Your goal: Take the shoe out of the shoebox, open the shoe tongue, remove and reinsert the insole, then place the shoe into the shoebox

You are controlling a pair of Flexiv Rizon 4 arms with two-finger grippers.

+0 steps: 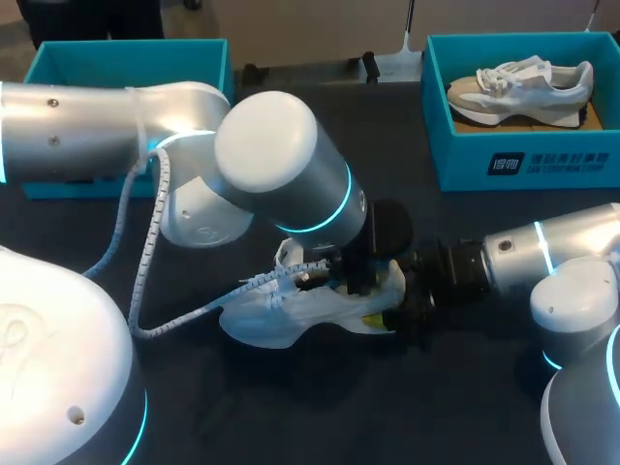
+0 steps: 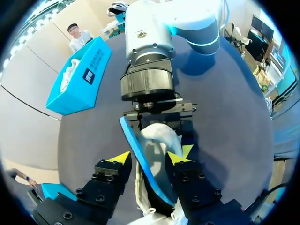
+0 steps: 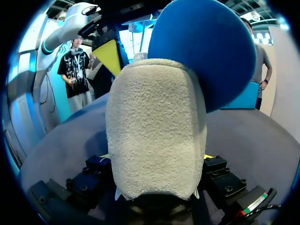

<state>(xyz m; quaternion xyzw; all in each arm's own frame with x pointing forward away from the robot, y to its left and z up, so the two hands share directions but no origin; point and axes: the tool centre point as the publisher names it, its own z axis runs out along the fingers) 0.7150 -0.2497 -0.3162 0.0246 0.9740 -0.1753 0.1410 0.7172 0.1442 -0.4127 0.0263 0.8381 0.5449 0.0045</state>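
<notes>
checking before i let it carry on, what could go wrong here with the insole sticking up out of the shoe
1. The blue insole stands bowed above the heel of the shoe. Pushed back in, it may crease or catch on the heel collar, which the right gripper clamps.
2. Loose laces lie near the spiral cable. They might snag if the left gripper pulls away.

- Head view: the left arm (image 1: 281, 165) covers the left end effector (image 2: 150, 158) and the middle of the sneaker (image 1: 291, 315).
- Right wrist view: the sneaker's heel masks most of the right end effector (image 3: 155, 157).
- The left shoebox (image 1: 126, 58) sits partly behind the left arm.
</notes>
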